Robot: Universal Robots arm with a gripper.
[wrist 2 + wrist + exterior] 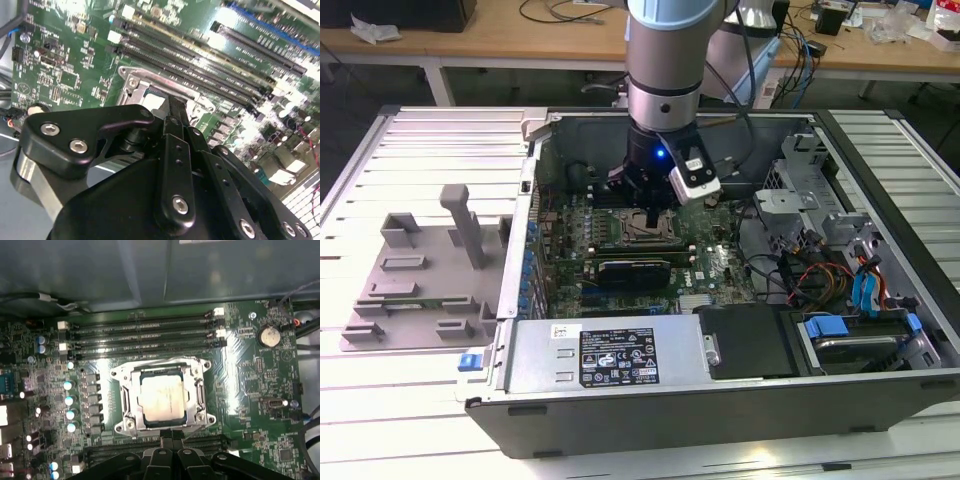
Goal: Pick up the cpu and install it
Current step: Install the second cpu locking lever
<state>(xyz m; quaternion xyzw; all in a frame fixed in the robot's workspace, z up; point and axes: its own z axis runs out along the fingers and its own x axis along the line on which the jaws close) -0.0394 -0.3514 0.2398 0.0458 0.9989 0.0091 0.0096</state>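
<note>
Open PC case (520,330) lying on a slatted bench, desks behind; your gripper (646,208) hangs low over the motherboard (250,375) right at the socket frame (200,390). The fingers (172,436) look closed together with nothing between them. The cpu (161,399) already sits flat in the frame, so pick and placement read as done; I can't tell whether it's latched down.

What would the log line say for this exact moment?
arm: over open computer case | cpu: lying in motherboard socket | gripper: just beside socket, not holding cpu
</note>
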